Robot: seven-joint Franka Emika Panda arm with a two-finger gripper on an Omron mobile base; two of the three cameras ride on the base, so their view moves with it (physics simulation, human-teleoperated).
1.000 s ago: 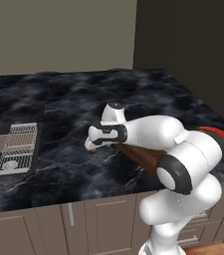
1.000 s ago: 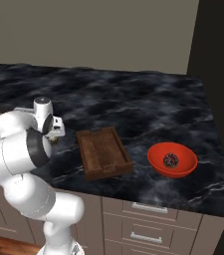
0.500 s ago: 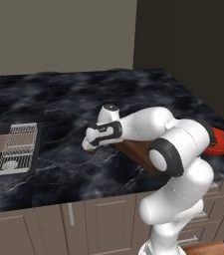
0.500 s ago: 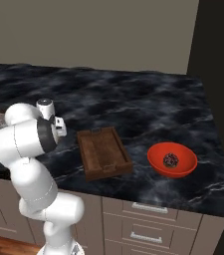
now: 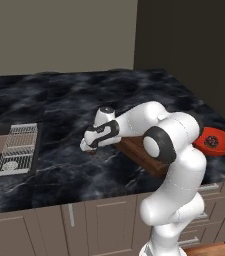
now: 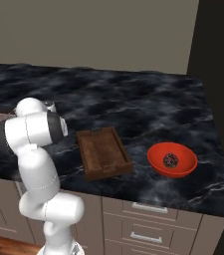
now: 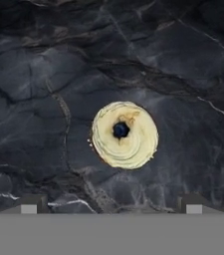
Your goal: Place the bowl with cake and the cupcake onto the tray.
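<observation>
Counter (image 5: pixel 64 105): black marble with pale veins, across the middle of both base views; background of the hand view.
Arm (image 5: pixel 169 145): white with dark joints, rising from lower right of the left base view, bent toward frame centre.
Tray (image 6: pixel 103 152): dark brown wood with a low rim, lower centre of the right base view, near the counter's front edge; bare inside.
Wire rack (image 5: pixel 18 147): white, left edge of the left base view, well apart from the tray.
Bowl (image 6: pixel 172 160): red-orange, right of the tray in the right base view, apart from it; dark cake piece (image 6: pixel 170 159) at its centre.
Gripper (image 5: pixel 89 148): centre of the left base view, pointing down just over the counter; fingers spread wide, nothing between them.
Cupcake (image 7: pixel 125 134): cream swirl with a dark spot on top, centre of the hand view, standing on the counter above the two finger tips (image 7: pixel 29 204).
</observation>
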